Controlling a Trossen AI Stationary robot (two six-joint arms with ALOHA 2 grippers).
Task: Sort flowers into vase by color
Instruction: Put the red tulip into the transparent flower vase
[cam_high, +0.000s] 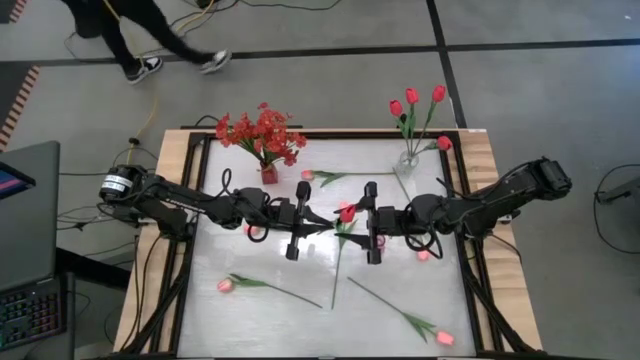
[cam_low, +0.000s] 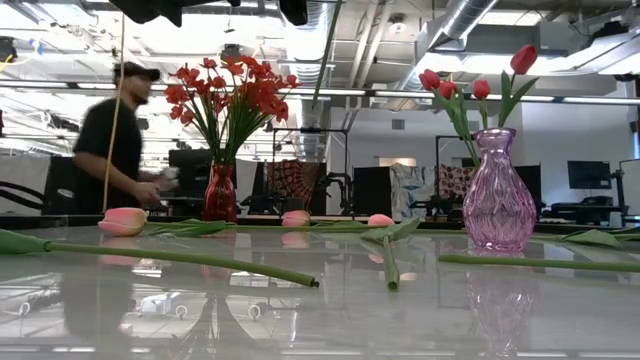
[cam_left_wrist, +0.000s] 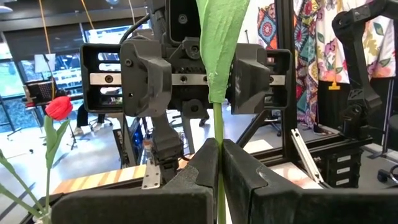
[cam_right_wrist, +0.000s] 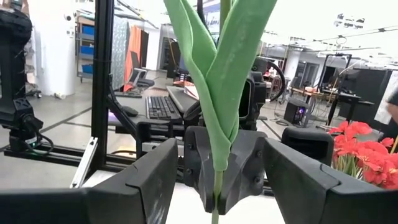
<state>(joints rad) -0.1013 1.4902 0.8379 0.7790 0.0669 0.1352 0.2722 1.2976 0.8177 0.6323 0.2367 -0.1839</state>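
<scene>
— Green stem (cam_left_wrist: 218, 149) was pinched between the left gripper's (cam_left_wrist: 219, 171) closed fingers, upright, its red tulip head (cam_high: 347, 213) above the middle of the table (cam_high: 400, 320).

— And the right gripper (cam_right_wrist: 216, 180)?

— It faced the left one from just across the stem, fingers spread wide to either side of it, holding nothing. The stem's long axis ran up between them, so I judged the right arm well placed to take it.

— Where would it go?

— The clear glass vase (cam_low: 498, 195) on the right arm's side already held red tulips; the red vase (cam_low: 220, 192) held bushy red sprays. Pink tulips (cam_high: 226, 285) lay loose on the table.
</scene>
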